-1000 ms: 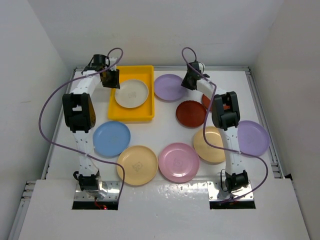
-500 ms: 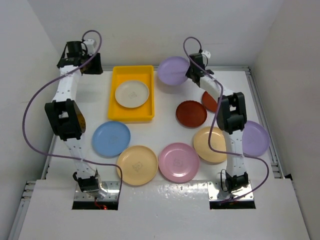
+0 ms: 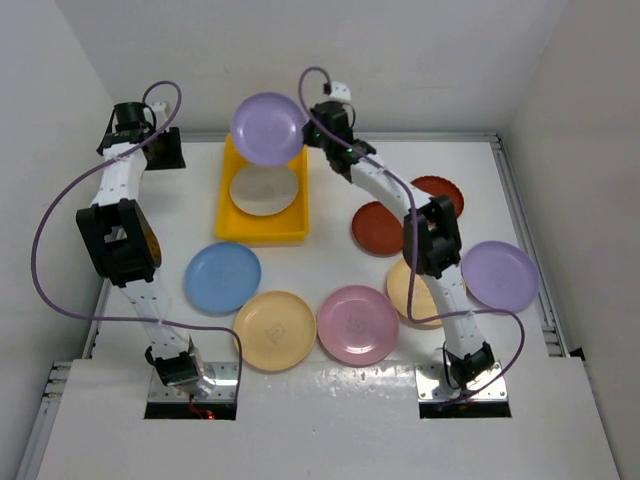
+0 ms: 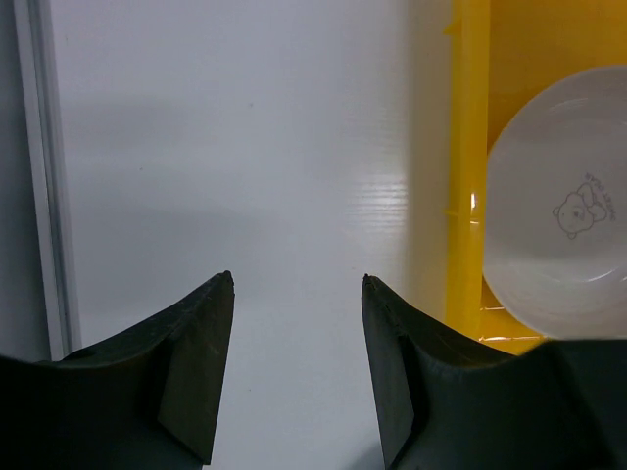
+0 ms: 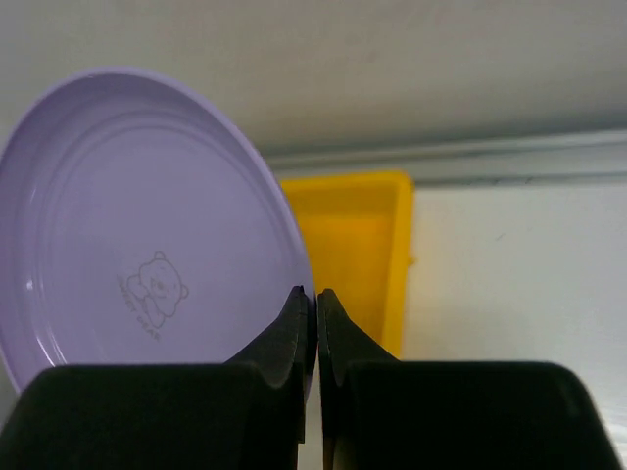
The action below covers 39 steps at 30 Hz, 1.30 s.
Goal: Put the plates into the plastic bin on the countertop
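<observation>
Lilac round plastic plate hangs tilted, rim pinched tight in R gripper, abt over far end of bright yellow rectangular plastic bin w/ cream plate inside, so drop looks down + slightly near; L gripper, jaws spread, empty, left of bin.

That countertop is glossy white, almost mirror-ish right beside the yellow bin. The bin is smooth, shiny plastic. The cream plate inside the bin has a slick sheen, and the lilac plate above the bin looks satin-smooth. The left gripper has matt black fingers.
</observation>
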Tool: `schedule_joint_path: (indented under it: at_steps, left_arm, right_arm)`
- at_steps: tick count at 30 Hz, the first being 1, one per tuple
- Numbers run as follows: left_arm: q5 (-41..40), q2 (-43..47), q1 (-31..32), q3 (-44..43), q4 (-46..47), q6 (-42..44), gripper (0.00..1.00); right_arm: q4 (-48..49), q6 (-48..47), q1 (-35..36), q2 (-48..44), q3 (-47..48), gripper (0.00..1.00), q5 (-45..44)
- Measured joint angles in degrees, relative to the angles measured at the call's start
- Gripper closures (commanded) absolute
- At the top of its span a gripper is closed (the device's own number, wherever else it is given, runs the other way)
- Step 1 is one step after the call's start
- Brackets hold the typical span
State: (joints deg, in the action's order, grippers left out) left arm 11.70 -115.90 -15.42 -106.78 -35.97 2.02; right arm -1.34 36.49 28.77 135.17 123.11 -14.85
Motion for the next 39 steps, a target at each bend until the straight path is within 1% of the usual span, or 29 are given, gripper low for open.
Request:
schedule_joint_path:
  at_steps: [5,11,16,18,20,24,29,31,32,34,36,37,39]
  left_arm:
    - [0.0,0.02,-0.17,1.88,0.04,-0.02,0.42]
    - [0.07,0.02,-0.66,3.26,-0.22,-0.94,0.42]
    - [0.09,0.04,-0.7,3.39,-0.07,-1.11,0.42]
    - [0.09,0.04,-0.7,3.5,-0.07,-1.11,0.42]
    - [0.09,0.04,-0.7,3.56,-0.07,-1.11,0.42]
    - [0.17,0.04,-0.7,3.56,-0.04,-1.11,0.42]
    - [0.57,0.09,-0.7,3.61,-0.04,-0.7,0.42]
    - [1.49,0.46,-0.81,4.11,0.07,0.33,0.42]
    - [2.34,0.9,-0.81,4.74,0.07,1.36,0.41]
    - [5.29,2.4,-1.11,6.69,-0.68,4.74,0.36]
    - [8.57,5.4,-1.53,10.36,-2.38,10.4,0.33]
    - [9.49,7.21,-1.75,12.52,-3.54,13.55,0.32]
    - [10.4,11.21,-2.05,17.64,-6.03,20.04,0.32]
  right_arm:
    - [-2.01,-0.28,4.11,4.26,-1.7,1.0,2.69]
    - [-3.48,-0.26,4.33,8.96,-1.25,1.0,3.15]
    - [-4.04,-0.72,4.37,9.86,-1.27,1.0,3.19]
    - [-3.82,-0.74,4.39,9.86,-1.27,0.89,3.21]
    - [-3.72,-0.83,4.48,9.86,-1.27,0.8,3.39]
    - [-3.13,-1.07,4.5,9.86,-1.29,0.72,4.0]
    - [-2.97,-1.6,4.63,9.86,-1.49,0.71,4.87]
    - [-2.91,-2.08,4.81,9.86,-1.49,0.67,5.09]
    - [-2.8,-2.32,4.94,9.86,-1.49,0.67,5.11]
    - [-2.78,-3.08,5.14,9.77,-1.49,0.6,5.31]
    - [-2.91,-4.17,5.29,9.4,-1.57,0.55,5.73]
    - [-2.45,-5.07,5.38,8.55,-2.49,0.51,5.97]
    - [-2.01,-7.19,5.46,5.07,-6.23,0.48,6.12]
